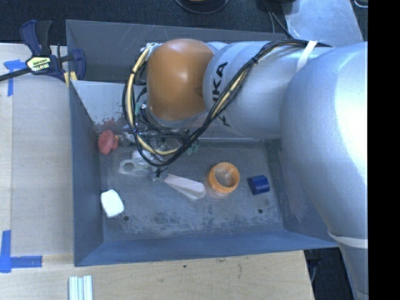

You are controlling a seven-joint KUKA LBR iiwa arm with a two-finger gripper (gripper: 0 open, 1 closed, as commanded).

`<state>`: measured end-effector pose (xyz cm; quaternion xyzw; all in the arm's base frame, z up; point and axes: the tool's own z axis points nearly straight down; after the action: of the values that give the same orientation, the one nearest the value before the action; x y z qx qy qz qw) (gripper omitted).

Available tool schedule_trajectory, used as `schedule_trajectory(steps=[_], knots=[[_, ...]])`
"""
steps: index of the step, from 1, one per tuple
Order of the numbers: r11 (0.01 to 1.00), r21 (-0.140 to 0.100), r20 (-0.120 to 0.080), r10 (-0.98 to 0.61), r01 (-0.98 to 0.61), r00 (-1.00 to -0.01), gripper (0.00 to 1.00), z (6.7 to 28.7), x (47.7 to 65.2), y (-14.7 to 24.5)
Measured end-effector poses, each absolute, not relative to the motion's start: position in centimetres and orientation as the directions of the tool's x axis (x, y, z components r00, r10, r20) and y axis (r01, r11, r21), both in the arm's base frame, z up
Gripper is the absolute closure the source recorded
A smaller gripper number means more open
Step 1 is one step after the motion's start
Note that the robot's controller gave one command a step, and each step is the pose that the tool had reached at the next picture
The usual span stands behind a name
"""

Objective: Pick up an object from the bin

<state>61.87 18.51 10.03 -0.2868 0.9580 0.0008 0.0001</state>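
My gripper (159, 144) hangs low over the left half of the bin, mostly hidden under the arm's orange dome and cables. Just below it on the bin floor lies a pale grey, flat piece (132, 166). A beige, elongated wedge (185, 186) lies beside that, with its narrow end pointing toward the gripper. A small red lump (107, 142) sits left of the gripper, near the bin's left wall. Nothing can be seen held.
An orange tape roll (224, 178) and a small blue block (258, 184) lie to the right on the floor. A white block (112, 203) rests in the front left corner. The thick silver arm covers the bin's right and back parts.
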Motion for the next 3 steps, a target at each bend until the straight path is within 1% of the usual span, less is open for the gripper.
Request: schedule_trajectory(steps=[1,2,3], knots=[[0.879,0.000,-0.009,-0.477,-0.477,-0.879,0.00,7.04,61.78,17.69],[0.758,0.000,-0.008,-0.653,-0.653,-0.758,1.00,7.11,61.92,17.37],[0.758,0.000,-0.007,-0.653,-0.653,-0.758,1.00,7.11,61.92,17.37]])
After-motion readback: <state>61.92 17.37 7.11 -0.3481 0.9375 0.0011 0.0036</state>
